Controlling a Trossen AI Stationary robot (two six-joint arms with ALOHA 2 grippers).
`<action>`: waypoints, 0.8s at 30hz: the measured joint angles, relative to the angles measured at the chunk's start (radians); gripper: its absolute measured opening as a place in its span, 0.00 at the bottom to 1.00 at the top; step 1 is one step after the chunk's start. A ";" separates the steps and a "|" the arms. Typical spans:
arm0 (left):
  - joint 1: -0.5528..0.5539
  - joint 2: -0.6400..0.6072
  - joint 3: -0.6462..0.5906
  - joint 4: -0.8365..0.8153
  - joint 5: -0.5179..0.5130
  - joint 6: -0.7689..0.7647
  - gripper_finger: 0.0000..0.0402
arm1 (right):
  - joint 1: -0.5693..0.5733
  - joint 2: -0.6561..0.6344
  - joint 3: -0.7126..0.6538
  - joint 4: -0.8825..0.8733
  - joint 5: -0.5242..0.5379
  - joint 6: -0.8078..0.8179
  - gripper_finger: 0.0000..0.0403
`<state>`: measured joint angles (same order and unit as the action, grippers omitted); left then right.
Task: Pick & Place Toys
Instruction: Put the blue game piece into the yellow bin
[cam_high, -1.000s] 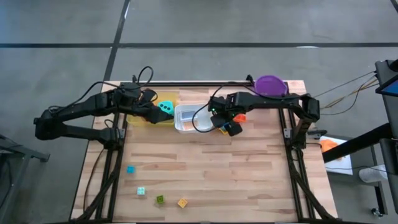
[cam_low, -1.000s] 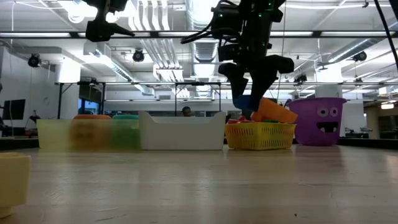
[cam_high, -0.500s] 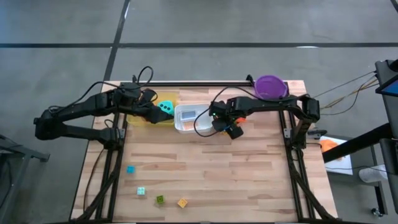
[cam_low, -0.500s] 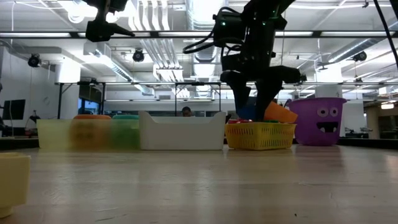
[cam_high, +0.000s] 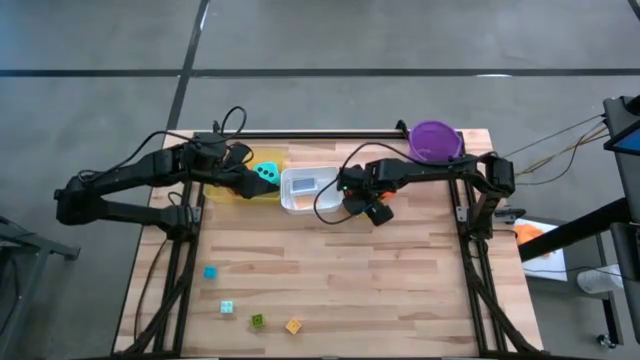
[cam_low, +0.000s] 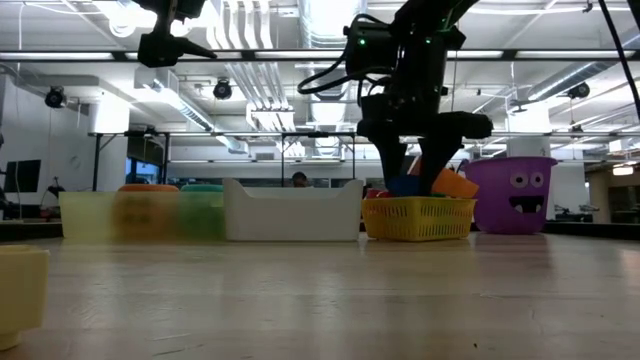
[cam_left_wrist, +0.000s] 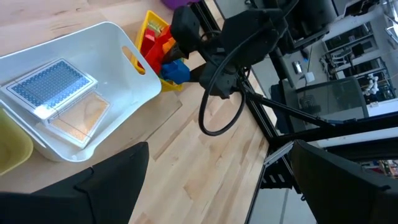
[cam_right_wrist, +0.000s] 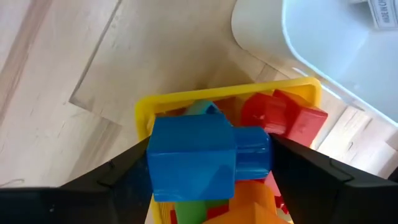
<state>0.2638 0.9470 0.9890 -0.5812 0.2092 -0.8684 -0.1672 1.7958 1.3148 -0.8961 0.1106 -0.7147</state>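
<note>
Fingers (cam_right_wrist: 118, 174) of the right gripper (cam_right_wrist: 208, 180) pinch a blue block (cam_right_wrist: 193, 158) over the yellow basket (cam_right_wrist: 149, 106), which holds red and orange blocks (cam_right_wrist: 286, 118) beside the white tray (cam_left_wrist: 124, 81). Left gripper (cam_left_wrist: 217, 180) hovers with fingers spread above the yellow tray (cam_high: 235, 190), near the teal die (cam_high: 265, 171).

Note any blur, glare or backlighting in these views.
Low view: ceiling lights glare, the right gripper is a backlit silhouette, and the near yellow object at the picture's left edge is blurred. Right wrist view: the blue block is soft, too close to focus. High view: evenly lit.
</note>
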 joint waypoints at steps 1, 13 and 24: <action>0.000 0.000 0.000 0.000 0.000 0.000 0.96 | 0.002 0.000 0.000 -0.003 0.004 -0.002 0.71; 0.000 0.000 0.000 0.000 0.000 0.000 0.96 | 0.008 0.000 0.000 -0.005 0.053 0.000 0.87; 0.000 0.000 0.000 0.000 0.000 -0.002 0.96 | 0.034 0.000 0.018 -0.031 0.102 0.008 0.89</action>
<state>0.2639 0.9470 0.9890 -0.5816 0.2096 -0.8702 -0.1333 1.7954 1.3327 -0.9270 0.2131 -0.7072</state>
